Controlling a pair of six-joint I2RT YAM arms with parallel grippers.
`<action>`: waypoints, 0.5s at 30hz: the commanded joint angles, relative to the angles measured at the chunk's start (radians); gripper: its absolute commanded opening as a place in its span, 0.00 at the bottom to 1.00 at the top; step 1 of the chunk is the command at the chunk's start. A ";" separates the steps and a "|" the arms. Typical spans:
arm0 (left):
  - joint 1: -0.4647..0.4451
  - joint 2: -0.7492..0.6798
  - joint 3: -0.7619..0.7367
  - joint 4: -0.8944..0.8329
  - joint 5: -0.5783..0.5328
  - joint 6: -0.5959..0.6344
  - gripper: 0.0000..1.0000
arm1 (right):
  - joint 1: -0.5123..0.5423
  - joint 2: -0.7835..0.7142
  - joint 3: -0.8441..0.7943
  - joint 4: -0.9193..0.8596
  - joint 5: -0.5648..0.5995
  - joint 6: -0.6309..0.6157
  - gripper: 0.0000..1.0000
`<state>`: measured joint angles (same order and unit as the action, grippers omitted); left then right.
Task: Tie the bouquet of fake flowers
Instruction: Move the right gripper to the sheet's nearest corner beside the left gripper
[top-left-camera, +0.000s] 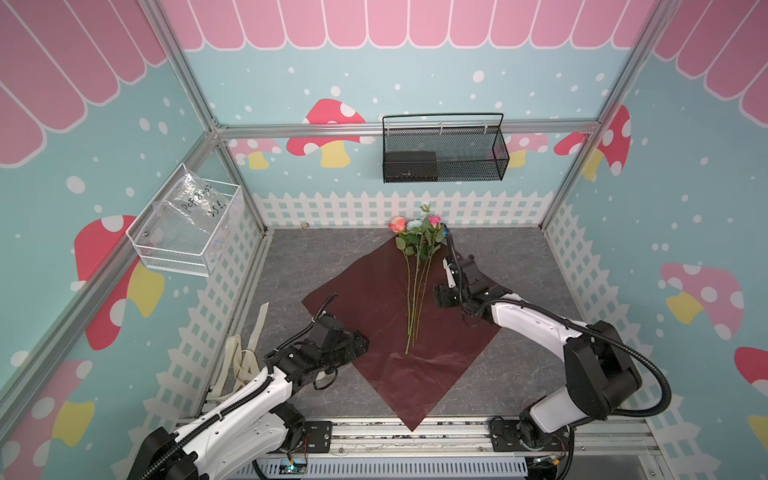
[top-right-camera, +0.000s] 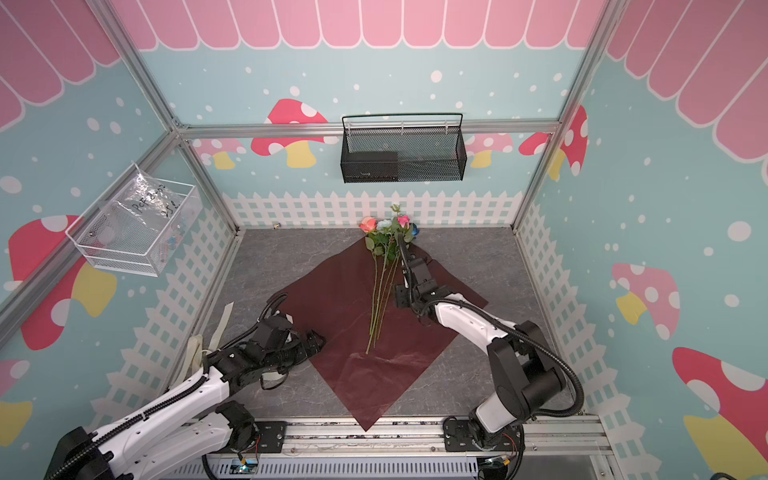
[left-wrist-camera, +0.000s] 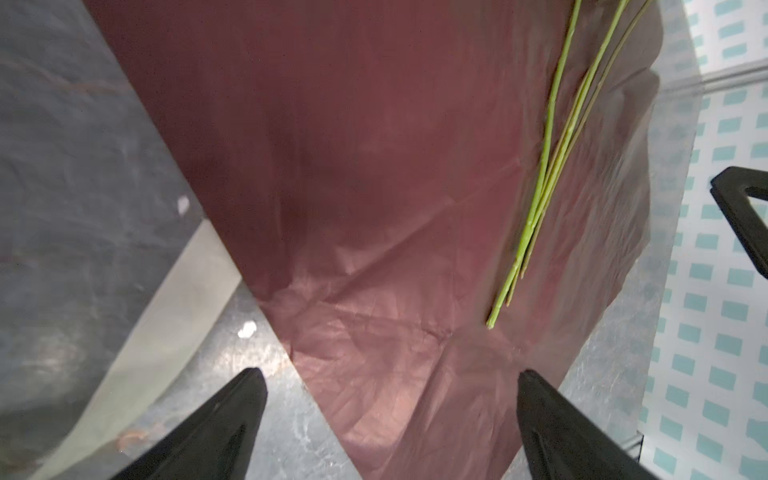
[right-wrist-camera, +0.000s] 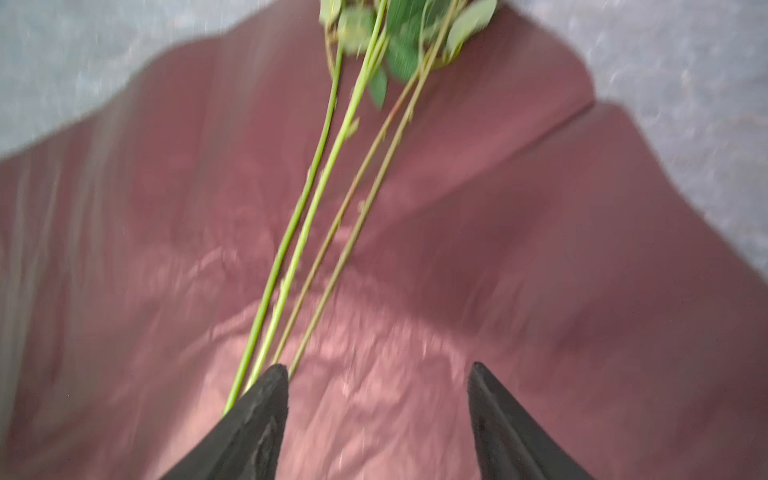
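Observation:
The bouquet of fake flowers (top-left-camera: 417, 232) (top-right-camera: 386, 232) lies loose on a dark red wrapping paper (top-left-camera: 365, 286) (top-right-camera: 332, 286) spread as a diamond on the grey floor. Its blooms point to the back wall and its green stems (top-left-camera: 415, 307) (left-wrist-camera: 552, 166) (right-wrist-camera: 316, 208) run toward the front. My left gripper (top-left-camera: 361, 343) (top-right-camera: 316, 338) (left-wrist-camera: 390, 371) hovers open over the paper's left side, holding nothing. My right gripper (top-left-camera: 441, 296) (top-right-camera: 401, 297) (right-wrist-camera: 379, 365) stands open just right of the stems. The stems pass by one finger, and only paper lies between the jaws.
A cream ribbon (top-left-camera: 245, 357) (top-right-camera: 195, 353) lies by the left wall behind the left arm. A black mesh basket (top-left-camera: 444, 149) hangs on the back wall. A white wire basket (top-left-camera: 187, 232) holding a plastic bag hangs on the left wall. A metal rail (top-left-camera: 415, 432) runs along the front.

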<state>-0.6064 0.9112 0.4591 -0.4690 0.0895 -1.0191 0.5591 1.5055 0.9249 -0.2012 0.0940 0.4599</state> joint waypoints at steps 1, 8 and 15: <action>-0.064 0.028 -0.014 -0.027 0.072 -0.073 0.97 | 0.097 -0.069 -0.085 -0.071 0.090 0.049 0.74; -0.176 0.077 -0.028 0.015 0.084 -0.115 0.97 | 0.346 -0.222 -0.235 -0.165 0.173 0.156 0.97; -0.205 0.124 -0.148 0.300 0.122 -0.221 0.89 | 0.605 -0.307 -0.305 -0.268 0.236 0.292 0.98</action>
<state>-0.8013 1.0031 0.3561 -0.2886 0.1963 -1.1664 1.1122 1.2118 0.6384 -0.3988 0.2790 0.6655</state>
